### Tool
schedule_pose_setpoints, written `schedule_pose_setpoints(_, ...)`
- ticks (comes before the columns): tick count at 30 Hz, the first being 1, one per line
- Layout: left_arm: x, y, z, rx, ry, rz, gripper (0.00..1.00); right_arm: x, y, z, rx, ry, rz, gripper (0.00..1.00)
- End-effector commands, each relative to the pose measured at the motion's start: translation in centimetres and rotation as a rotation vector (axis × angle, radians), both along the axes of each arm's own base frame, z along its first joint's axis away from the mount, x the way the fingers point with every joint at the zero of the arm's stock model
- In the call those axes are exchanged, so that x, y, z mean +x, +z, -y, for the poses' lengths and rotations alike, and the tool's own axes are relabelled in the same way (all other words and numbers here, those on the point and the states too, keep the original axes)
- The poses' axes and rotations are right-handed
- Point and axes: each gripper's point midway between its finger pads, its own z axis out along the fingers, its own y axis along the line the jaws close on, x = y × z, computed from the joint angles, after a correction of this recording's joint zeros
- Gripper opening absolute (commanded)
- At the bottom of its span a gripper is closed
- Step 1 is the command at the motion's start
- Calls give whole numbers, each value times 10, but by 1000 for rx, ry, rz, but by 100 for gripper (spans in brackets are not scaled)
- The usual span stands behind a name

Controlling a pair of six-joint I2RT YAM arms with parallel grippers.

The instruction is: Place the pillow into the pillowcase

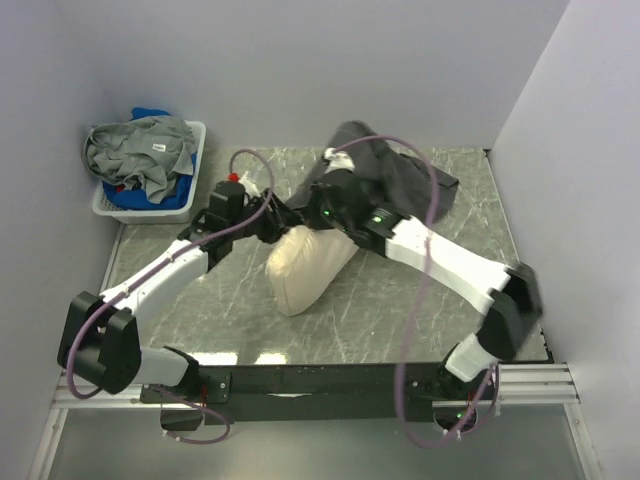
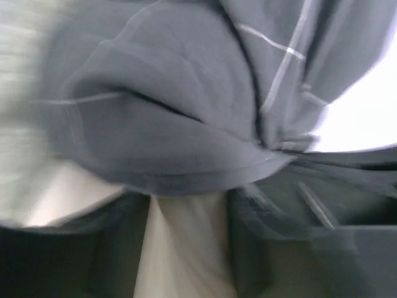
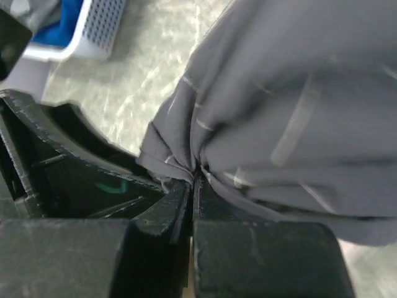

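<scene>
The cream pillow [image 1: 305,265] lies mid-table, its far end raised toward both grippers. The dark grey grid-patterned pillowcase [image 1: 392,172] is bunched behind it. My left gripper [image 1: 262,220] sits at the pillow's far end. In the blurred left wrist view, the dark fingers [image 2: 279,248] stand apart with pillow cloth [image 2: 186,248] showing between them at the gripper [image 2: 189,208]. The pillowcase hem [image 2: 186,177] hangs across the fingertips. My right gripper [image 1: 325,205] is shut on a gathered edge of the pillowcase [image 3: 279,105], held at the fingertips [image 3: 193,177].
A white basket [image 1: 108,205] of grey and blue clothes stands at the back left corner; it also shows in the right wrist view [image 3: 102,25]. Walls close the table on the left, back and right. The arm bases and a black rail [image 1: 330,375] line the near edge.
</scene>
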Motion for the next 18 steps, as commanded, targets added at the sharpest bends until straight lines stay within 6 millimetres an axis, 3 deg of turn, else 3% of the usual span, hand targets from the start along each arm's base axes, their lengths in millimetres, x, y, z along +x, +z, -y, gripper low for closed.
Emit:
schedule_pose_setpoints(1, 40, 6, -52, 185, 121, 132, 66, 16, -38, -30, -61, 87, -44, 0)
schedule_pose_setpoints(2, 38, -5, -69, 294, 169, 87, 73, 21, -28, -36, -52, 94, -27, 0)
schedule_pose_setpoints(3, 45, 15, -85, 370, 223, 149, 83, 25, -34, -39, -63, 92, -35, 0)
schedule_pose_setpoints(5, 48, 19, -121, 505, 369, 150, 93, 31, -24, -43, -48, 97, -17, 3)
schedule_pose_setpoints(7, 45, 40, -155, 560, 537, 185, 97, 38, -27, -44, -51, 93, -29, 3)
schedule_pose_setpoints(9, 32, 56, -169, 539, 607, 224, 99, 42, -28, -47, -49, 100, -33, 5)
schedule_pose_setpoints(11, 23, 69, -170, 495, 613, 264, 99, 42, -28, -50, -43, 121, -35, 9)
schedule_pose_setpoints(14, 14, 60, -161, 472, 560, 235, 98, 43, -22, -46, -43, 117, -15, 37)
schedule_pose_setpoints(15, 10, 45, -156, 475, 536, 211, 98, 44, -18, -41, -43, 109, -5, 49)
schedule_pose_setpoints(17, 1, 27, -143, 478, 497, 191, 96, 49, -11, -20, -48, 71, 15, 62)
schedule_pose_setpoints(18, -6, 5, -137, 488, 474, 157, 95, 52, -7, -10, -44, 54, 25, 68)
